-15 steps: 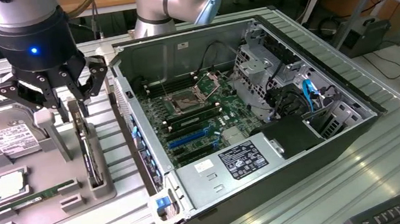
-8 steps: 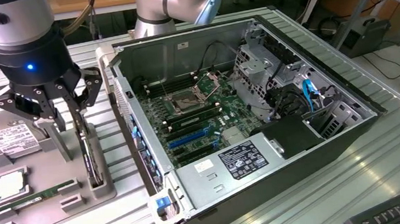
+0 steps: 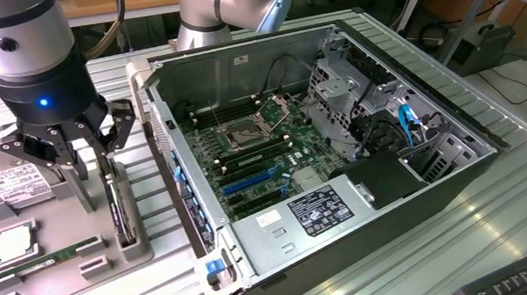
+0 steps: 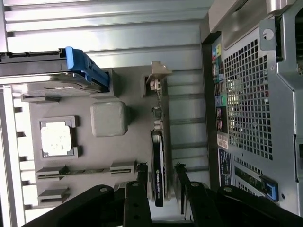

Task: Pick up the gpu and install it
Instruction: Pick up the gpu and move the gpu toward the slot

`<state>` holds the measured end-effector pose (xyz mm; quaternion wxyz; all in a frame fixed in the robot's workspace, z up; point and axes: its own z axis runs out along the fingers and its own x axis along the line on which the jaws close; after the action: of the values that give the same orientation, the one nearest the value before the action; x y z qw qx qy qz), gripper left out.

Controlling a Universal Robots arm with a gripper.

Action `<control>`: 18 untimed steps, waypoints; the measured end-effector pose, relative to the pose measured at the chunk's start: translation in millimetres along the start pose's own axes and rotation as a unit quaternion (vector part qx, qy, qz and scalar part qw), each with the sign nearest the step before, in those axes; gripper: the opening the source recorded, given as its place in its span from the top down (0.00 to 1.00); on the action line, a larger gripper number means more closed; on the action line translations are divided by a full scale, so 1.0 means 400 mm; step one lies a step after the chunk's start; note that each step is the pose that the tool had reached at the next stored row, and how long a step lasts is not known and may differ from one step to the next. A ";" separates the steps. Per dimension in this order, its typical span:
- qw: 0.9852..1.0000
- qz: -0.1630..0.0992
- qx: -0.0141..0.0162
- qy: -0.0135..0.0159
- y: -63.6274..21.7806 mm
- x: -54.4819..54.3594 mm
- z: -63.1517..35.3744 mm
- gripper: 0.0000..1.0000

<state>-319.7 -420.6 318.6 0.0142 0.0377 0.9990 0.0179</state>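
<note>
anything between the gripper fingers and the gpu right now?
Nothing. In the wrist view the open gripper straddles the gpu, with a bare gap on each side.

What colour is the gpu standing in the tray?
The gpu is mostly black; the wrist view shows it best.

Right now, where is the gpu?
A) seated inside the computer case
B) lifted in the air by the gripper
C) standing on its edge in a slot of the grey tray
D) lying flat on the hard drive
C: the gpu stands on its edge in the grey tray, with the open gripper over it.
</note>
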 end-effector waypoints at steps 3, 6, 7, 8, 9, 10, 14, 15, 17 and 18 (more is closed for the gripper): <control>1.000 0.000 0.000 0.000 -0.001 0.000 0.014 0.64; 1.000 0.000 0.000 0.000 -0.001 -0.001 0.030 0.64; 1.000 0.000 0.000 0.000 -0.002 -0.002 0.041 0.64; 1.000 0.000 0.000 0.000 -0.002 -0.003 0.046 0.64; 1.000 0.000 0.000 0.000 -0.002 -0.003 0.052 0.64; 1.000 0.000 0.000 0.000 -0.002 -0.003 0.058 0.64; 1.000 0.002 0.000 0.000 -0.005 -0.005 0.079 0.64; 1.000 0.002 0.000 0.000 -0.006 -0.006 0.084 0.64; 1.000 0.004 0.000 0.000 -0.007 -0.007 0.095 0.64; 1.000 0.005 0.000 0.000 -0.008 -0.008 0.102 0.64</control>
<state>-315.7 -422.7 277.8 0.0143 0.0428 0.9988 0.0179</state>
